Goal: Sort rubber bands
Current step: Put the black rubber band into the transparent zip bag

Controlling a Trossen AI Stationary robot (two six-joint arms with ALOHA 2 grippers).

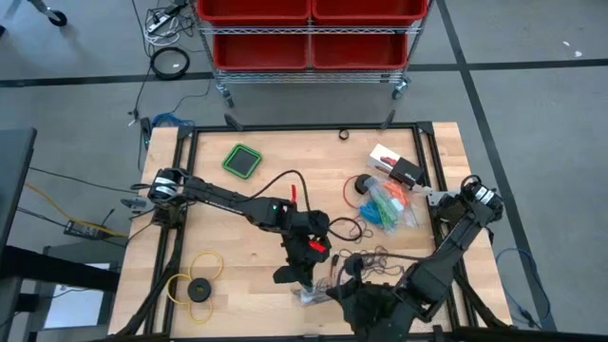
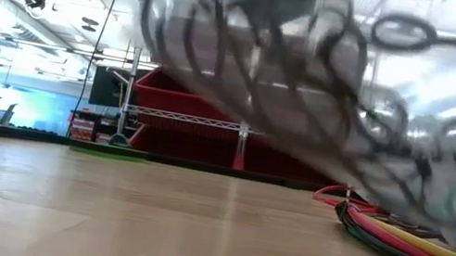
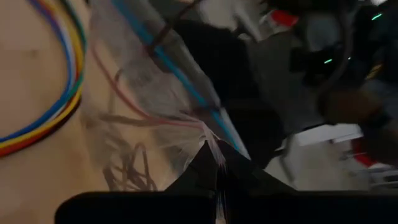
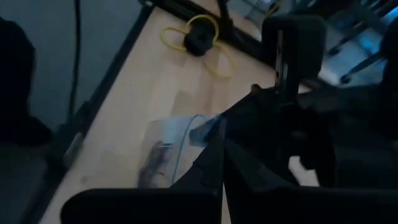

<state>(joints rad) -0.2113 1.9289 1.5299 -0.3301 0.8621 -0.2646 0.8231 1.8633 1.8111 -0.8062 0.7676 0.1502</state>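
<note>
Pale wooden bench (image 1: 247, 204), front edge: two dark arms meet over a clear plastic bag (image 2: 329, 89) of dark rubber bands (image 2: 391, 166), lifted just off the wood and tilted. The left pincer (image 3: 217, 177) is pinched tight on a gathered fold of the bag's film, and the right pincer (image 4: 219, 149) is closed on nothing beside it — so only the left appears to be holding the thin sheet. That looks like the risk: if the left arm moves unevenly the film could slip out of its grip or tear, and the loops would spill across the bench toward the multicoloured cables (image 2: 432, 249) lying close by, where they would be hard to pick out. A tilt the wrong way could also tip bands out of the open mouth before any sorting place is ready.

From above, the left arm reaches in from its mount at the bench's left side, elbow bent, wrist turned down near the front middle; the right arm folds back from the right side and comes in low along the front edge. Farther back lie more bags with blue, green and orange bunches (image 1: 385, 204), a green-rimmed pad (image 1: 243, 160), and the yellow ring with black disc (image 1: 198, 282) to the left — beyond, a red bin rack (image 1: 309, 33).
</note>
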